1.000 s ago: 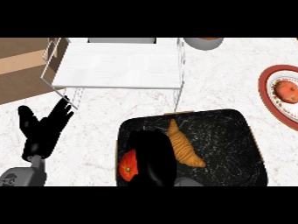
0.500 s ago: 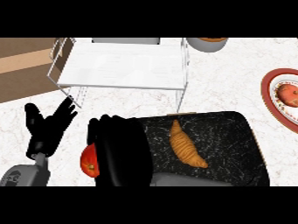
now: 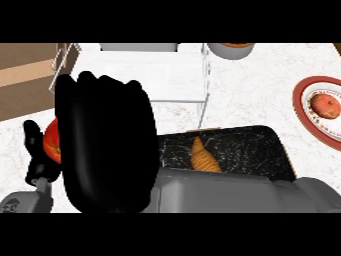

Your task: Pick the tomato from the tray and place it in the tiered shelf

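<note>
Most of tomato [image 3: 52, 142] hidden behind right hand [image 3: 105, 145].

I see the tiered shelf [image 3: 154, 75] at the table's [image 3: 254, 90] far side, the tray [image 3: 239, 150] nearer, a croissant [image 3: 202, 156] on it (a plate [image 3: 306, 112] lies right), the tomato [image 3: 53, 142] left of the tray.
</note>
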